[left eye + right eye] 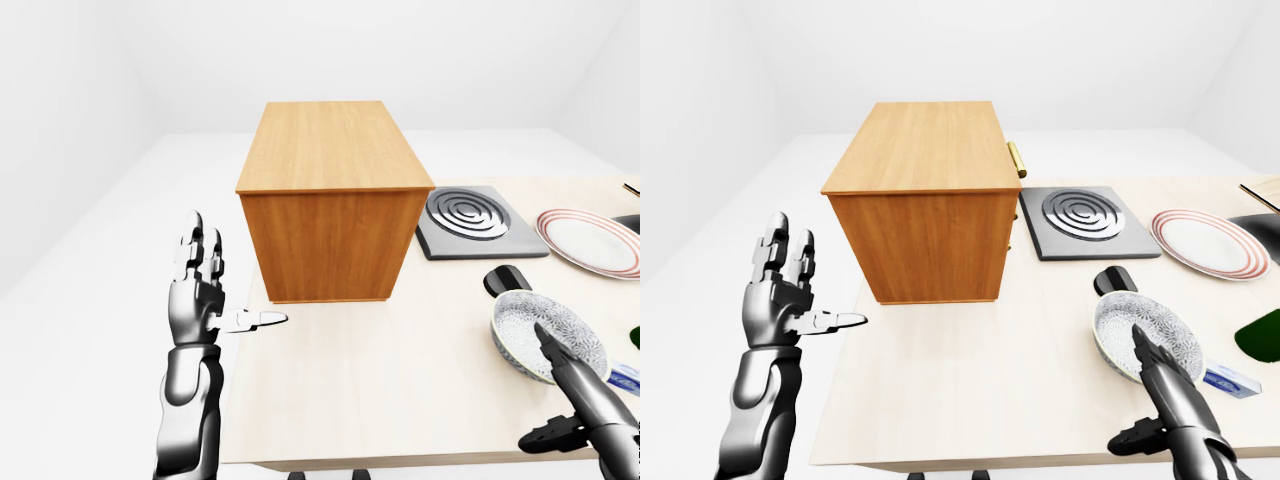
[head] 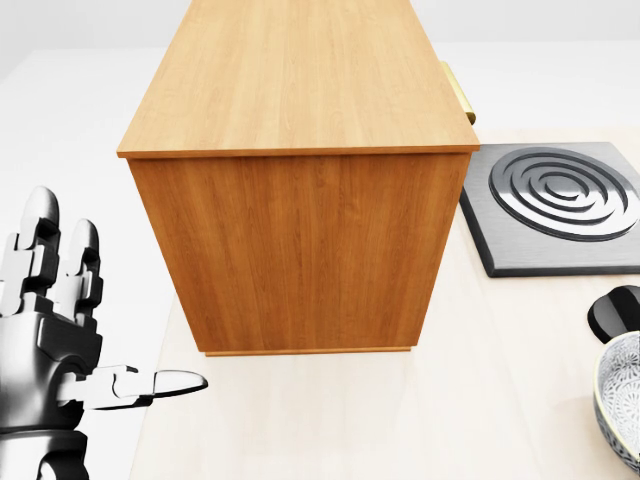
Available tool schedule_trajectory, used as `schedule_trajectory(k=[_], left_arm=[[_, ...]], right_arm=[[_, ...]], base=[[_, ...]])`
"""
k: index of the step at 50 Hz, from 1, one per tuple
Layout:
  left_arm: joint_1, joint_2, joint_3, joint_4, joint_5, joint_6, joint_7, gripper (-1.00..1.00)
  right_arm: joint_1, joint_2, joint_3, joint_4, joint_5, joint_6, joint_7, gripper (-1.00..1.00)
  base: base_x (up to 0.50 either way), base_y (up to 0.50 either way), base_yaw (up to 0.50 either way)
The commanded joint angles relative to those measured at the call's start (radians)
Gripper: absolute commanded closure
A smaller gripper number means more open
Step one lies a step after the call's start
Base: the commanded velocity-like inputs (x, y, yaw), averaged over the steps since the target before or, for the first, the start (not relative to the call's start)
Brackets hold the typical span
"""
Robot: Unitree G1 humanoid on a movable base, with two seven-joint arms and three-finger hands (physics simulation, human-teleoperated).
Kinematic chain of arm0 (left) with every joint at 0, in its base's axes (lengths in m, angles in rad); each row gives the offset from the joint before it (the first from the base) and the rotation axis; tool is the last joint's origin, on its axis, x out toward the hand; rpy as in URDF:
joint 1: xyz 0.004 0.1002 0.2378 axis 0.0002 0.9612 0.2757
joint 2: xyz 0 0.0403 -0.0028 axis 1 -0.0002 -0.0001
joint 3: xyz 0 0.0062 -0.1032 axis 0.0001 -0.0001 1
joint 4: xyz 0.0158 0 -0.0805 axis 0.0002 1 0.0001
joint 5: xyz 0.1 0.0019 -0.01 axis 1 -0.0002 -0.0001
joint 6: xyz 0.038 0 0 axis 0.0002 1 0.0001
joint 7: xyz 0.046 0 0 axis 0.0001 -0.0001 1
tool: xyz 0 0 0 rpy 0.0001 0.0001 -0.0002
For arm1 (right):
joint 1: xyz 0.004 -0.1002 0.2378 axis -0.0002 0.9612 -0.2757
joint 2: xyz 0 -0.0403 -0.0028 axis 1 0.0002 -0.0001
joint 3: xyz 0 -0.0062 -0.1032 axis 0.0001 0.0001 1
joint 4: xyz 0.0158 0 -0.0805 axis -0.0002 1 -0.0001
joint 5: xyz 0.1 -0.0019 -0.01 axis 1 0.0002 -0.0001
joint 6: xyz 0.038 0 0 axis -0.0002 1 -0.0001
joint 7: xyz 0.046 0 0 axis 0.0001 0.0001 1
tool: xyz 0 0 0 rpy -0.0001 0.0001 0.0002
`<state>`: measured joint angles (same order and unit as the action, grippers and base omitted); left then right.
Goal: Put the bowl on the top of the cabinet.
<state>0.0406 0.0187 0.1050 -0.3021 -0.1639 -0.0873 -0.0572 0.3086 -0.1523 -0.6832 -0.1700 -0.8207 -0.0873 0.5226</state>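
My left hand (image 1: 205, 290) was up beside the table's left edge, with the fingers pointing up and the thumb poking toward the wooden cabinet (image 1: 333, 195). It held nothing. The cabinet stood near the table's (image 1: 970, 400) left edge, and its flat top was bare. My right hand (image 1: 1170, 395) was low by the table's right near corner. Its fingers were spread and pointing up, and they reached over the near rim of the patterned bowl (image 1: 1145, 335) without closing on it. The bowl sat on the table, well apart from the cabinet. A small black thing (image 1: 1112, 280) lay just past the bowl. A grey burner plate (image 1: 1080, 222) lay beside the cabinet, and a striped plate (image 1: 1205, 243) lay farther toward the right edge.
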Motion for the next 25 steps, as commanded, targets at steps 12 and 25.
schedule_trajectory(k=[12,25], left_arm=[[0.001,0.001,-0.001,-0.009,0.002,0.000,0.005,-1.00],[0.000,0.000,0.000,-0.004,0.002,0.000,0.004,-1.00]], right_arm=[[0.001,-0.017,0.041,0.039,-0.065,0.000,-0.008,-1.00],[0.011,-0.052,0.057,0.094,-0.152,0.000,0.002,-1.00]], base=[[0.00,0.00,0.00],[0.00,0.00,0.00]])
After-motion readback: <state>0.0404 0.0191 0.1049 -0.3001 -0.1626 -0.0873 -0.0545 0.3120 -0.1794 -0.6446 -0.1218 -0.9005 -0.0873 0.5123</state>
